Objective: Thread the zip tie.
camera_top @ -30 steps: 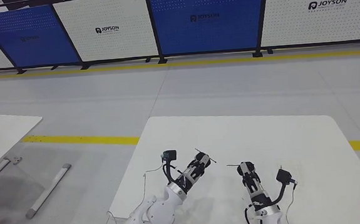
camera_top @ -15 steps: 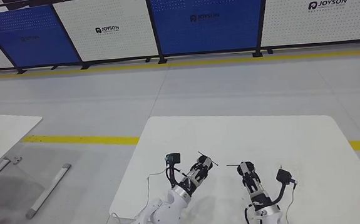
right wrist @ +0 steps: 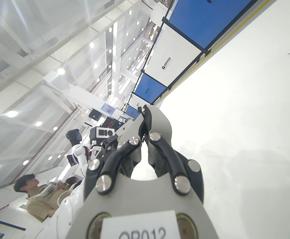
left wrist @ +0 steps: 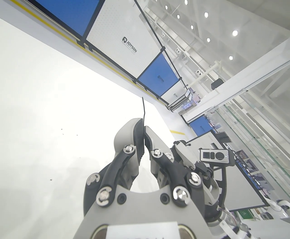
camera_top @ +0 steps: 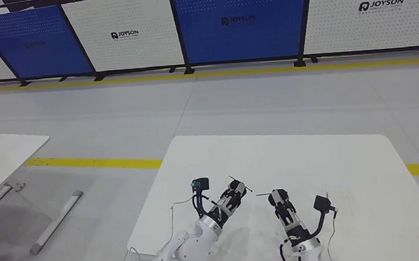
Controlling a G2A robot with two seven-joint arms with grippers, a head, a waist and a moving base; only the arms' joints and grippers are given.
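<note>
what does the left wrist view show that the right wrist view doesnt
Left wrist view: the left gripper, jaws shut on a thin black zip tie tail that sticks out straight past them.
Right wrist view: the right gripper, jaws shut on a short black stub at their tip, likely the tie's head.
Both: the white table and the blue and white wall panels beyond it.

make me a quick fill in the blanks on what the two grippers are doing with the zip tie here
1. The left gripper has its jaws ___ on the thin black plastic zip tie.
2. The small piece pinched by the right gripper is ___ in colour.
3. The rectangular table under both grippers is ___.
Missing words: shut, black, white.
</note>
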